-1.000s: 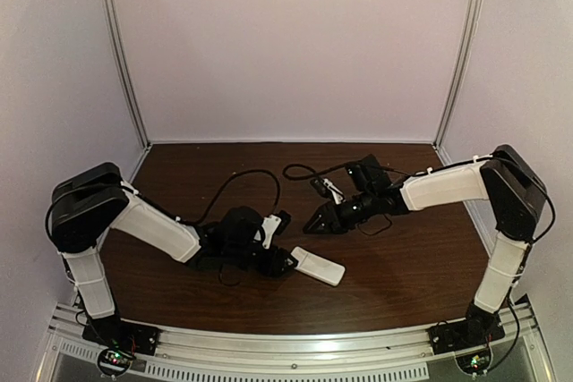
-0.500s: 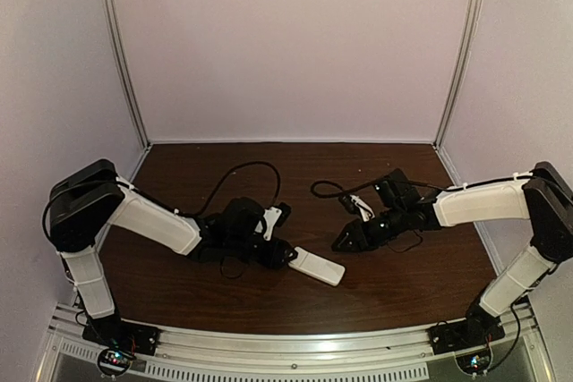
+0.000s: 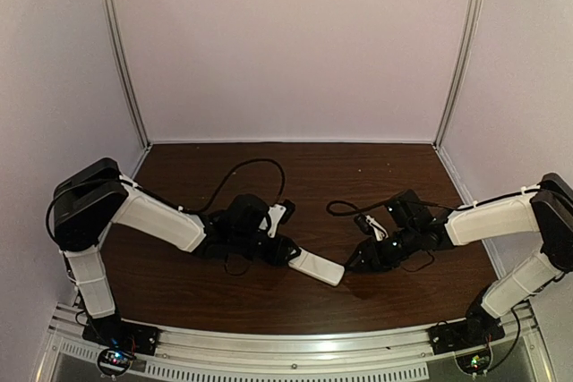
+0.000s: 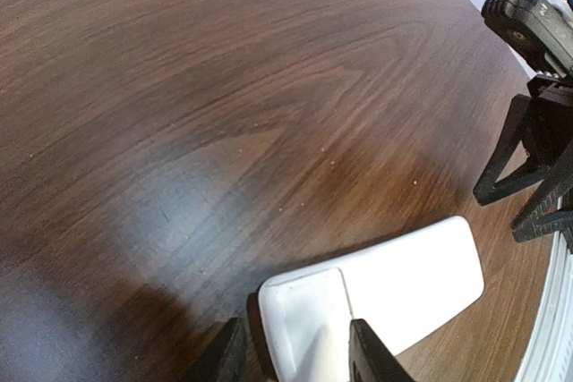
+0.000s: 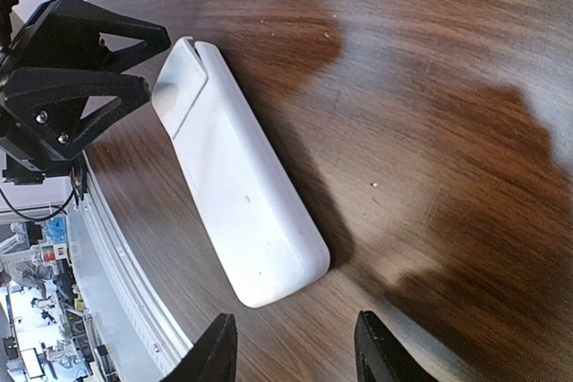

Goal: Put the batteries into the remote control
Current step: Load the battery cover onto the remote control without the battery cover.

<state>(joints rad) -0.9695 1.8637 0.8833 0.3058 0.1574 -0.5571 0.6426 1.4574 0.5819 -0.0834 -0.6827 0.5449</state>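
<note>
The remote control (image 3: 316,266) lies back up on the table, plain white, with a set-off panel at its left end. It also shows in the left wrist view (image 4: 403,288) and the right wrist view (image 5: 237,194). My left gripper (image 3: 285,255) is open, its jaws straddling the remote's left end (image 4: 295,351), with a small gap on one side. My right gripper (image 3: 356,262) is open and empty just off the remote's right end (image 5: 291,346), low over the wood. The batteries are out of view.
The dark wooden table (image 3: 376,176) has white walls at the back and sides. A metal rail (image 3: 295,346) runs along the near edge, close to the remote. Loose black cables (image 3: 242,172) arch over both arms.
My right gripper has moved right and toward the near edge, ending by the remote's right end. My left gripper has stayed at the remote's left end. The remote has barely moved.
</note>
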